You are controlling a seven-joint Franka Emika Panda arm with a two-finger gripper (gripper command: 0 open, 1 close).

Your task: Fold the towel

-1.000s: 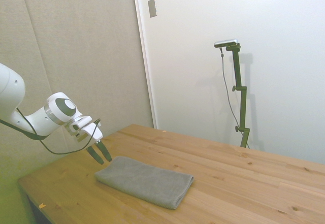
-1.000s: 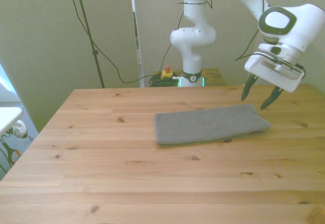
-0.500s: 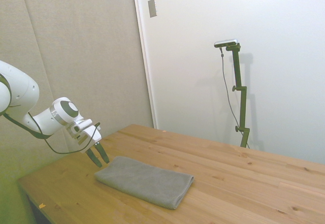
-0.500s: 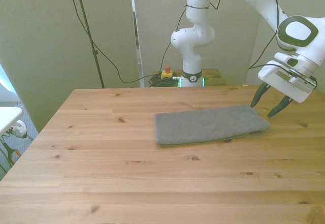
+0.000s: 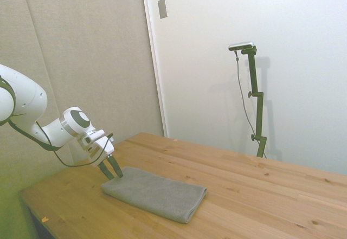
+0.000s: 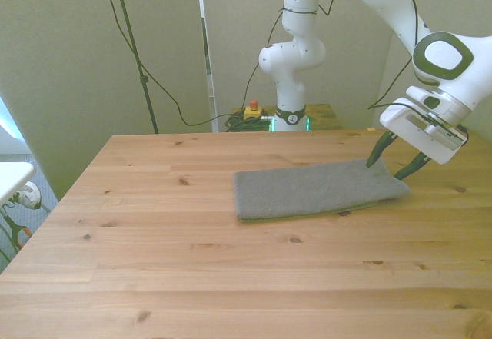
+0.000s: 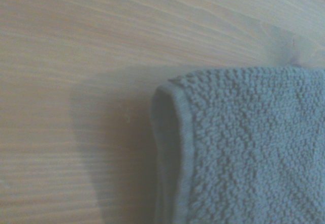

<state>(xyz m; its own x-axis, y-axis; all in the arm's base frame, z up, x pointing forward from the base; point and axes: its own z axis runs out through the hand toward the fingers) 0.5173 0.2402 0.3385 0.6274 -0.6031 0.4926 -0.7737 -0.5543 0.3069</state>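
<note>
gripper (image 6: 391,165) hangs low at the towel's (image 6: 315,188) end on the front view's right, fingers spread and tips angled down toward the corner, probably to straddle the edge for a pinch. towel lies flat on the wooden table (image 6: 192,262), already doubled into a long strip, well apart from the edges. wrist view shows its rounded, layered corner close up, so lifting both layers there looks necessary for another fold.
</note>
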